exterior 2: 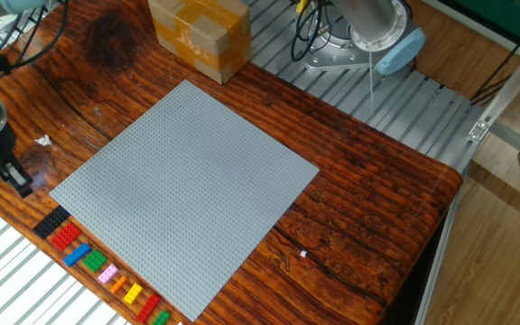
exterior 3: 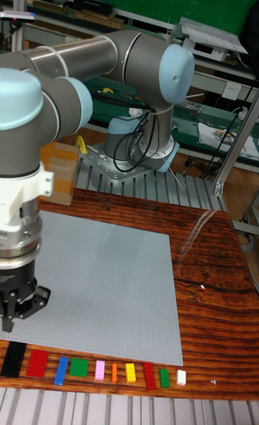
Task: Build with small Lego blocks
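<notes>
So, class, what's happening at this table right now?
A grey robot arm's hand hangs over the near-left corner of the large grey studded baseplate, holding nothing that can be seen. The small coloured plastic Lego bricks lie in a row on the wooden table along the plate's front edge, none placed yet. A brown cardboard box sits at the back.

big grey baseplate (exterior 2: 184, 191) flat on the brown wood table (exterior 2: 377, 194) | cardboard box (exterior 2: 200, 34) at the table's far edge, near the baseplate's corner
</notes>
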### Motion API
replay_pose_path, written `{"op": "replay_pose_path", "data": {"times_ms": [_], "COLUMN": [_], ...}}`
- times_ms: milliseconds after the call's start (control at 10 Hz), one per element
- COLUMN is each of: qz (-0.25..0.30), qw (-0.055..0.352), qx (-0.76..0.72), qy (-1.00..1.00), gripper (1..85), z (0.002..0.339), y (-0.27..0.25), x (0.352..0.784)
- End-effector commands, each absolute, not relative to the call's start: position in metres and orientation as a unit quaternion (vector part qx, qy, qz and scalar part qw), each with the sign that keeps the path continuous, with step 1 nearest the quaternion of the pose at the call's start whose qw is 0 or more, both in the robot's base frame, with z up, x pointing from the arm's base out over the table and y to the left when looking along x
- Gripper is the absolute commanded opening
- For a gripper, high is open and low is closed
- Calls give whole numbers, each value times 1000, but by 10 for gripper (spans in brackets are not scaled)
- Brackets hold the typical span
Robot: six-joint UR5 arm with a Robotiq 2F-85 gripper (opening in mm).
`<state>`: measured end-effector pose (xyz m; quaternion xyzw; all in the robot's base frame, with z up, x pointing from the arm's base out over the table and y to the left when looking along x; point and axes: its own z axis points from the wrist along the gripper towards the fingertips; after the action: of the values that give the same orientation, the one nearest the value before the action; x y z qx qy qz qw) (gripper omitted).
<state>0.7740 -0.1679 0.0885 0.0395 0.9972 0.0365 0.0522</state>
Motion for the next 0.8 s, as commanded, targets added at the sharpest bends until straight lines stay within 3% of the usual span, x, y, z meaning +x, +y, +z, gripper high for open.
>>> {"op": "replay_pose_path", "data": {"times_ms": [0,700], "qz": [25,48], "qw": [39,26], "qx": [44,46], "qy": [998,997], "gripper": [10,10], "z": [75,60], "y": [-178,-164], "x": [773,773]}}
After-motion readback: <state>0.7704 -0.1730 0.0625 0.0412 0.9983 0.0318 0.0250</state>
